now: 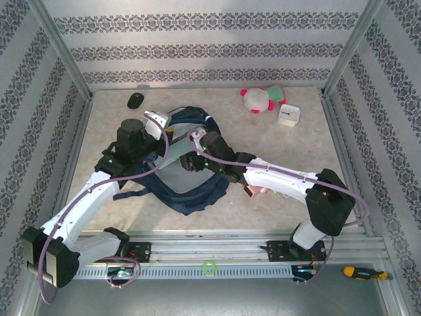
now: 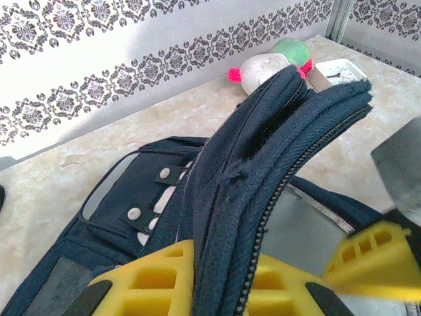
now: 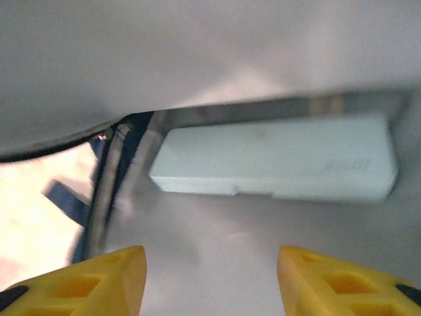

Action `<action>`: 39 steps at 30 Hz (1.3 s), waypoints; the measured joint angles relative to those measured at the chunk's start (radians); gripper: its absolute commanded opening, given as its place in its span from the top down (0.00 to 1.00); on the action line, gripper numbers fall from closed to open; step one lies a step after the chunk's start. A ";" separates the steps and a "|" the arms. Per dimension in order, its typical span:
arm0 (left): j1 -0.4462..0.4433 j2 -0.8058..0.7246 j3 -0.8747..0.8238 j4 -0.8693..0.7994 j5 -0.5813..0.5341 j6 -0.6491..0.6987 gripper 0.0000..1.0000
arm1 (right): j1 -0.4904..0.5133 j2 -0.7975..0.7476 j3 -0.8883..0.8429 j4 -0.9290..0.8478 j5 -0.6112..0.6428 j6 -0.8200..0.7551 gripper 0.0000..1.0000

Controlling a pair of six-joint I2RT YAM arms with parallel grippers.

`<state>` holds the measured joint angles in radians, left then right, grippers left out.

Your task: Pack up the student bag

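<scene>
The student bag (image 1: 191, 197) lies mid-table, dark navy, its mouth held up. My left gripper (image 1: 172, 131) is shut on the bag's zippered rim; in the left wrist view the navy fabric (image 2: 263, 145) runs up between the yellow fingers (image 2: 151, 276) of that gripper (image 2: 227, 263). My right gripper (image 1: 191, 159) reaches into the bag's opening. In the right wrist view it (image 3: 210, 260) stands open above the grey lining (image 3: 197, 66), with nothing between its fingers. A pale, long box (image 3: 276, 161) lies inside the bag just beyond the fingertips.
A pink, green and white plush toy (image 1: 262, 99) and a white clock (image 1: 289, 115) sit at the back right. A small black object (image 1: 135, 100) lies at the back left. A screwdriver (image 1: 365, 272) rests on the front rail, right. Patterned walls enclose the table.
</scene>
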<state>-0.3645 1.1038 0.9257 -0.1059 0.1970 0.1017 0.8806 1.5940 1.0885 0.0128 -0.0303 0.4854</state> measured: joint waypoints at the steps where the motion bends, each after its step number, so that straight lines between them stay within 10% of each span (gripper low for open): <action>1: 0.000 0.000 0.000 0.000 0.000 -0.003 0.91 | 0.003 0.002 -0.017 0.016 0.001 0.127 0.52; 13: 0.000 0.000 0.000 0.001 0.001 -0.014 0.91 | 0.051 0.113 -0.076 0.246 0.128 0.891 0.52; 39: 0.000 0.000 0.000 0.001 0.054 -0.051 0.93 | 0.044 0.552 0.282 0.361 0.233 1.109 0.73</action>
<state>-0.3641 1.1042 0.9257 -0.1051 0.2508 0.0509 0.9245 2.1464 1.3705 0.3737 0.2031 1.5948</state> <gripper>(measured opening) 0.127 0.266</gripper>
